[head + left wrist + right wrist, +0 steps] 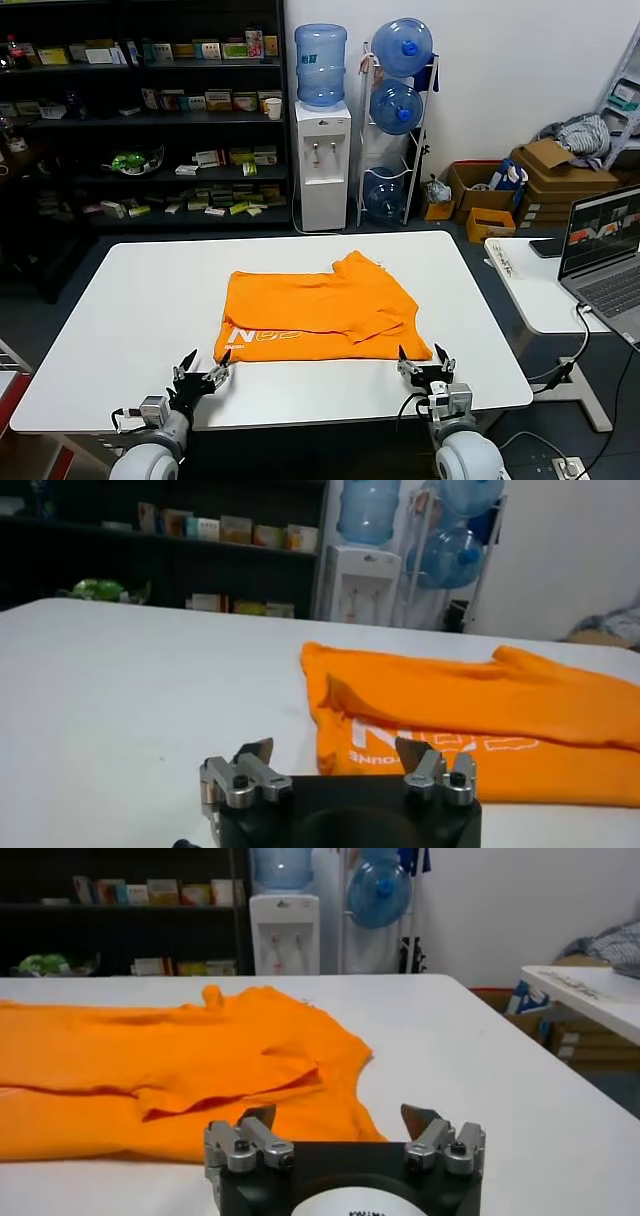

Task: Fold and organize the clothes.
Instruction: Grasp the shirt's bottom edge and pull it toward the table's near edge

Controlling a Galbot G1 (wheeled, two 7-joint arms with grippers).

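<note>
The left gripper (203, 373) sits low over the near edge of the table (120, 300), toward its near-left corner, fingers spread and holding nothing. Its right tip lies over the shirt's (318, 318) near-left corner, the other just left of it. In the left wrist view the same gripper (335, 752) gapes at the hem with the white lettering (440, 748).

The right gripper (427, 362) sits over the near edge too, closer to the near-right corner, fingers likewise spread and empty, just beside the shirt's near-right corner. The right wrist view shows this gripper (340, 1118) with the shirt (170, 1073) ahead of it.

The orange shirt lies flat mid-table, partly folded, lettering along its near-left part.
</note>
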